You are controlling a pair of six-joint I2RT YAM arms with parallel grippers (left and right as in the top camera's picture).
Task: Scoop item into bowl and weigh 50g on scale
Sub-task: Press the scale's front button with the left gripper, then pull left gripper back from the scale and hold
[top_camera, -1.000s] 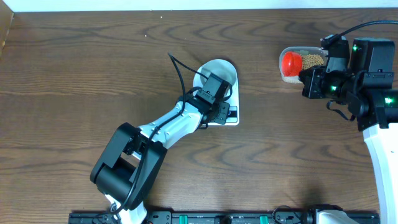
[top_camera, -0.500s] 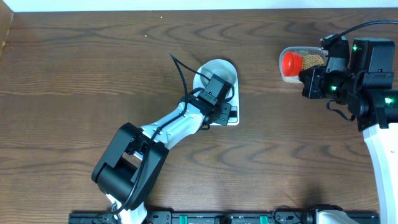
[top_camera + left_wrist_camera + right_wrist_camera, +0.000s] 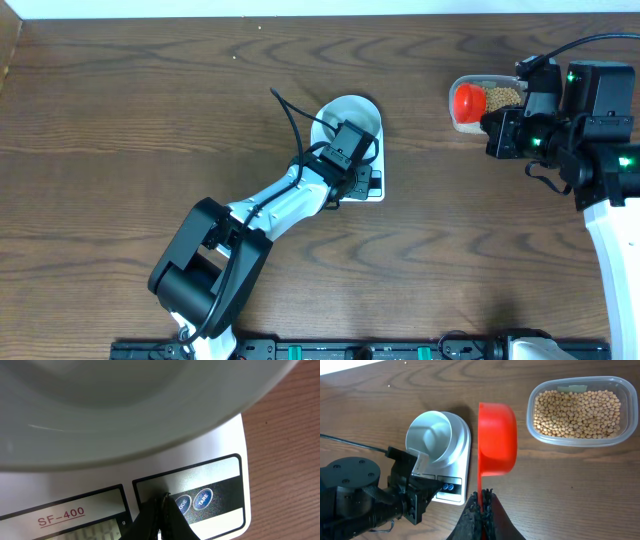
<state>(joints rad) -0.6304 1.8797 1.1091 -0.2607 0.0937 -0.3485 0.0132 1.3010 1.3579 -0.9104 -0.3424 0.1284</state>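
Left jaws are seen fully closed, nothing held between them. The tips are set over the grey button panel (image 3: pixel 220 485) of the scale (image 3: pixel 205 442); whether contact is made cannot be told. Just right of the tips, a blue MODE button (image 3: pixel 182 503) is seen, then a blue TARE button (image 3: pixel 203 498) beside it. Left of the tips, the LCD display (image 3: pixel 75 532) is partly shown, with a red "SF-400" label (image 3: pixel 61 517) above it. Ahead of the left jaws, the white bowl (image 3: pixel 125 405) is seated on the scale, its rim overhanging the panel side.

Right jaws are closed tight on the thin handle of a red scoop (image 3: pixel 497 437), which is held in the air above the desk (image 3: pixel 545 490). The scoop cup is carried straight ahead of the jaws. Ahead and to the right of them, a clear plastic tub (image 3: pixel 580 443) is placed on the desk, and the soybeans (image 3: pixel 577 407) are piled inside it in a loose layer. Ahead and to the left of the right jaws, scale and bowl are seen well apart from the tub, with the black left arm (image 3: pixel 355 490) reaching in over the panel end. Only a pale, plain surface is shown inside the bowl.
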